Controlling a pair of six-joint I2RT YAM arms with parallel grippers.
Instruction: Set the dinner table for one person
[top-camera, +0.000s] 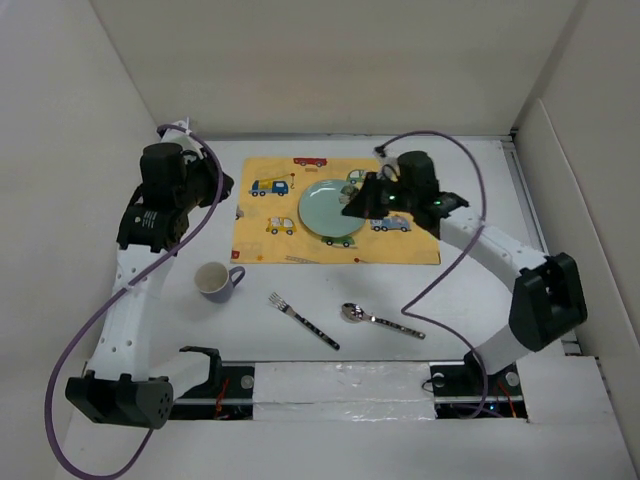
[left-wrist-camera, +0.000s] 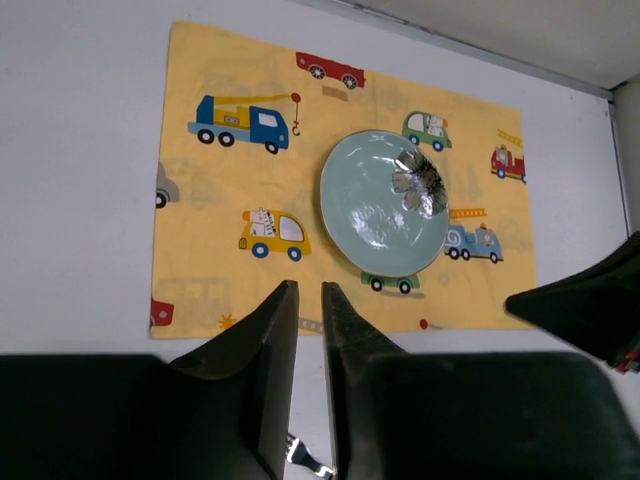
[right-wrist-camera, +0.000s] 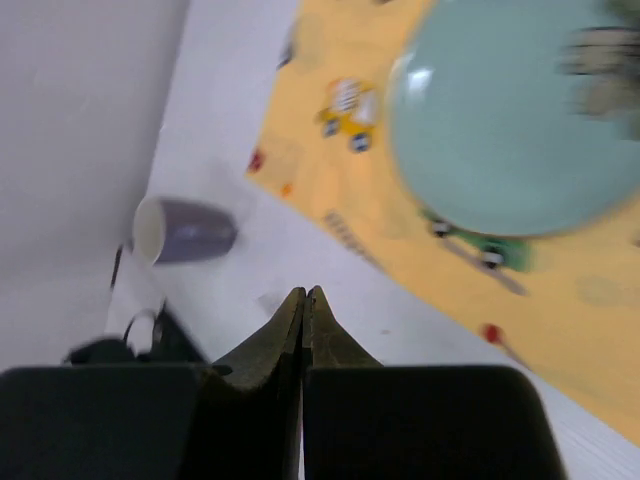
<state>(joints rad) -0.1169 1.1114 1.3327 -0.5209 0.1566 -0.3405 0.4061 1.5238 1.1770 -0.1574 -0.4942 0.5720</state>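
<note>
The right gripper (right-wrist-camera: 303, 292) has its jaws pressed together on nothing, hanging above the near rim of a pale green round plate (right-wrist-camera: 500, 130). The left gripper (left-wrist-camera: 308, 290) shows only a thin slit between its jaws, also empty, raised beside the left edge of the yellow placemat printed with cartoon vehicles (left-wrist-camera: 215, 190) that carries the plate. The placemat lies on the large white flat bench (top-camera: 250, 335), with a purple mug (top-camera: 215, 281), a metal fork (top-camera: 303, 320) and a metal spoon (top-camera: 380, 320) nearer the arm bases.

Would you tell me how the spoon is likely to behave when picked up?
The spoon looks like shiny metal, so probably stiff and slippery. It lies flat on the table, so it may skid when pinched. Its rounded bowl might rock.
</note>
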